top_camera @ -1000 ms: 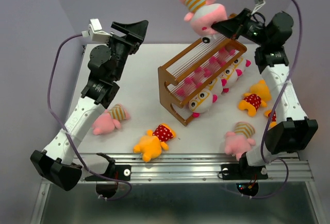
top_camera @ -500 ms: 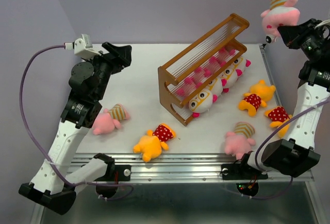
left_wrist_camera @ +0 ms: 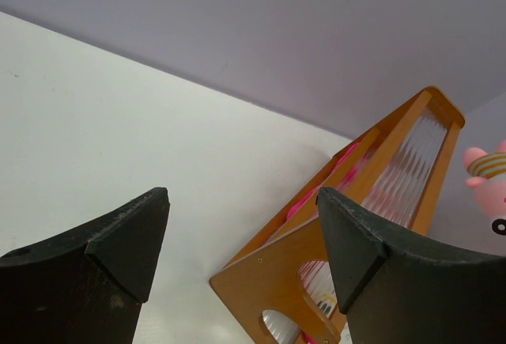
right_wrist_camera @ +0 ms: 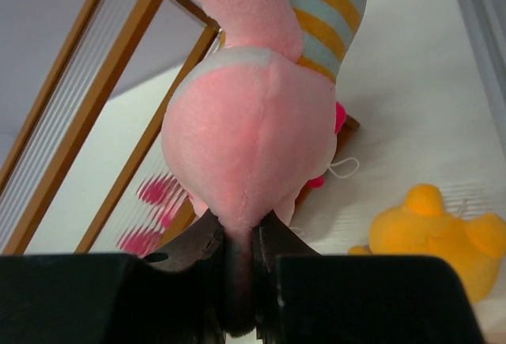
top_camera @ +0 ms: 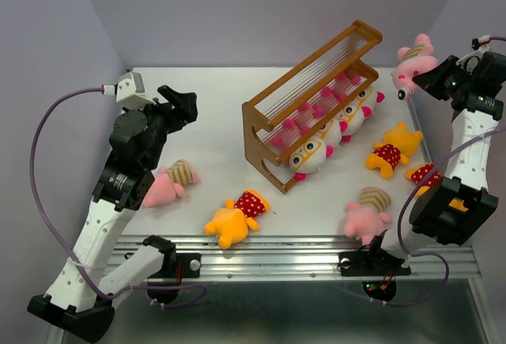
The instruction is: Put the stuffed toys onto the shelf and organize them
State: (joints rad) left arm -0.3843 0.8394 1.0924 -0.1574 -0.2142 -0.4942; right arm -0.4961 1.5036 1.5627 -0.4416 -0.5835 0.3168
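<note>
right gripper point(top_camera: 412, 83) pinching pink toy point(top_camera: 417, 55) | aloft, beside shelf point(top_camera: 312, 83) far end

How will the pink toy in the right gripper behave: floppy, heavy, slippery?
Probably soft: the right gripper pinches just a small fold of the pink toy. Likely light, since that pinch alone holds it aloft. It may swing or slip, with most of its body outside the grip.

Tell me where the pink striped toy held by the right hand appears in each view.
Top external: the pink striped toy is upper right, in the right hand.
Left wrist: the toy at the right edge, cut off.
Right wrist: the toy at centre, very large.
Shared landmark: the wooden shelf, left of the toy.
</note>
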